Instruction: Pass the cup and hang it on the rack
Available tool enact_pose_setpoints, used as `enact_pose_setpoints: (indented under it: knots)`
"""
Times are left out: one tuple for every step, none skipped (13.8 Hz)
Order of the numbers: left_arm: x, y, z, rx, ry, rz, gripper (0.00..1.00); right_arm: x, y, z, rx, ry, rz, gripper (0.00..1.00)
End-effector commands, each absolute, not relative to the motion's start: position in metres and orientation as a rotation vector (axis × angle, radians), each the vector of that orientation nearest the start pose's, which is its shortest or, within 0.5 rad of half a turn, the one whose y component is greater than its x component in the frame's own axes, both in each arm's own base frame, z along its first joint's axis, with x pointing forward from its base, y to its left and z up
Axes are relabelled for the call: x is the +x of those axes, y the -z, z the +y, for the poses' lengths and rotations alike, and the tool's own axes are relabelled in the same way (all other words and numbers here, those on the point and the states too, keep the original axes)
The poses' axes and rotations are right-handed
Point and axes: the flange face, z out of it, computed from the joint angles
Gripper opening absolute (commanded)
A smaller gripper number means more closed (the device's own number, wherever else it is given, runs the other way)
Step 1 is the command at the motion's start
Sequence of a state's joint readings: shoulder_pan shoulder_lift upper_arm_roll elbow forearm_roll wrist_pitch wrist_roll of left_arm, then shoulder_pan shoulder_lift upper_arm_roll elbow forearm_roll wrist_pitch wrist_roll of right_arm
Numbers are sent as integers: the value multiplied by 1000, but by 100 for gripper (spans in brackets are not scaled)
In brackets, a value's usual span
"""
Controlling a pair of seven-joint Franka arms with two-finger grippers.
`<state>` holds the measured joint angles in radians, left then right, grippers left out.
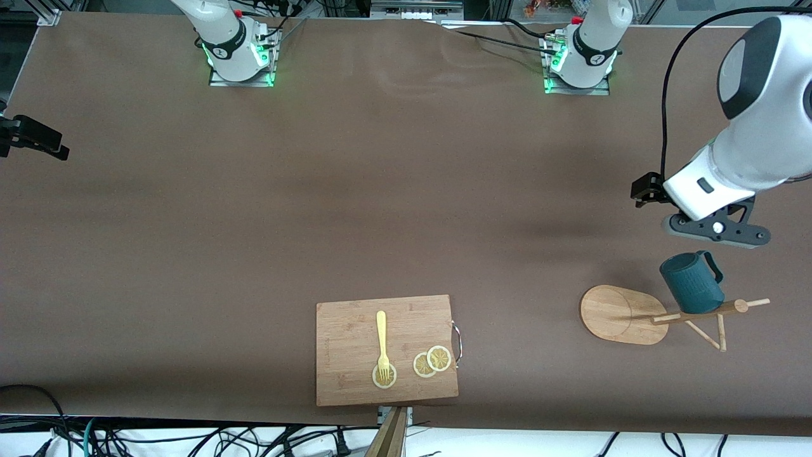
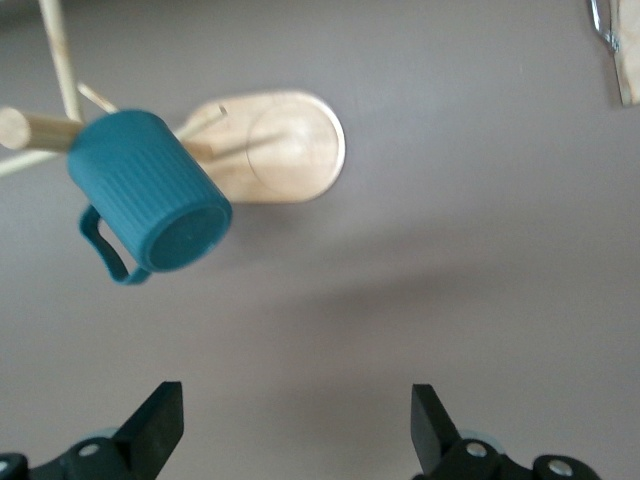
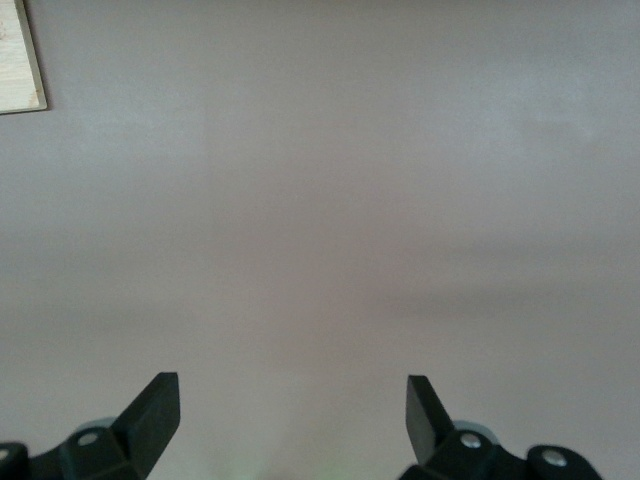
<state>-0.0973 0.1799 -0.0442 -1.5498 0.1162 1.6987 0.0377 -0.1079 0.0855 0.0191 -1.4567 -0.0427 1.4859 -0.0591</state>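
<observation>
Left wrist view: left gripper, fingers spread wide, nothing between them, bare brown table beneath. Cup well clear of both fingertips, hung on a peg of the rack, tilted, ribbed teal wall and flat bottom turned toward the camera, loop handle hanging on the lower side. Rack's oval base flat on the table, central post and thin dowels running out under and past the cup.

Front view: cup seen at the left arm's end of the table, flat bottom tipped toward the robots' bases, resting against the rack's post; rack with its base toward the table's middle and its pegs fanned outward. Left arm's wrist up in the air over bare table just beside the cup, on the side of the bases; no contact with cup or rack.

Right wrist view: right gripper, fingers equally wide apart, empty, hovering over plain table; arm waiting, well apart from cup and rack.

Remainder, front view: rectangular cutting board at the table edge nearest the camera, carrying a yellow fork with tines on one lemon slice, two more overlapping slices beside it.
</observation>
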Motion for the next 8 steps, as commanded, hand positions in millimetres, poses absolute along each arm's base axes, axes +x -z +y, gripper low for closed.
enact_pose_setpoints:
  knots:
    - [566,-528,-64,-3104,52,235,100,568,-627,-59,-3163,-64,34,100]
    - [564,-521,-57,-3166,23,182,100,569,-627,-59,-3163,-64,32,100]
    - [564,-518,-57,-3177,15,170,100,570,-626,-59,-3163,-66,32,100]
    - [565,-520,-57,-3176,25,173,100,570,-626,-59,-3162,-69,32,100]
    - [566,-520,-57,-3174,22,171,100,570,-626,-59,-3162,-69,32,100]
    - [567,-519,-57,-3174,20,171,100,570,-626,-58,-3162,-69,29,100]
    - [570,-519,-57,-3174,20,169,100,570,-626,-58,-3162,-69,27,100]
    - [576,-520,-56,-3174,25,167,100,570,-626,-58,-3162,-69,27,100]
